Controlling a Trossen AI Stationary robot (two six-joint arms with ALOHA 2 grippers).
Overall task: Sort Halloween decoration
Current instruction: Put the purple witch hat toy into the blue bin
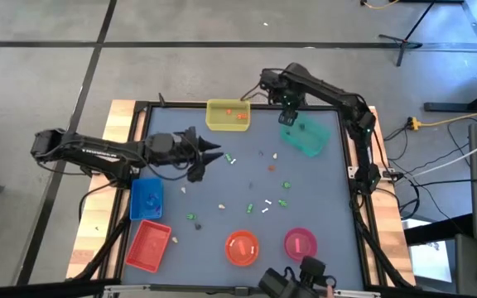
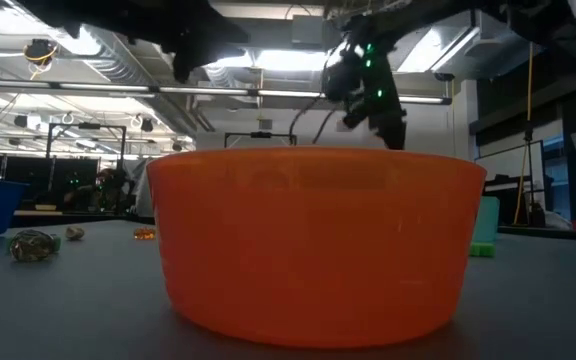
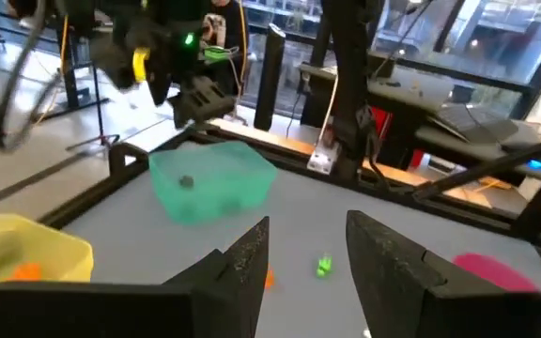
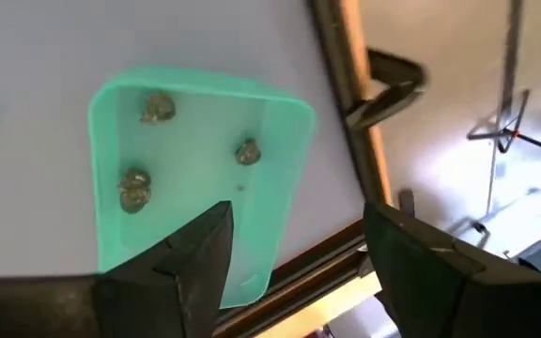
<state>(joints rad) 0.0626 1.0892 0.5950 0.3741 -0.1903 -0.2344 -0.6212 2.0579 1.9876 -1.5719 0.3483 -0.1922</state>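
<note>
Left gripper [image 1: 214, 155] jaws spread, empty, hovering mid-left over table [image 1: 321, 190]. Loose Halloween decoration [image 1: 252, 208] scattered mid-table; I'd drop straight onto one trinket, pinch low. Right gripper [image 1: 289, 117] jaws spread, empty, above teal tray [image 1: 308, 139] far right; three dark grey trinkets [image 4: 134, 189] inside. Orange bowl [image 2: 313, 240] blocks low view; trinket shapes hard to make out.
</note>
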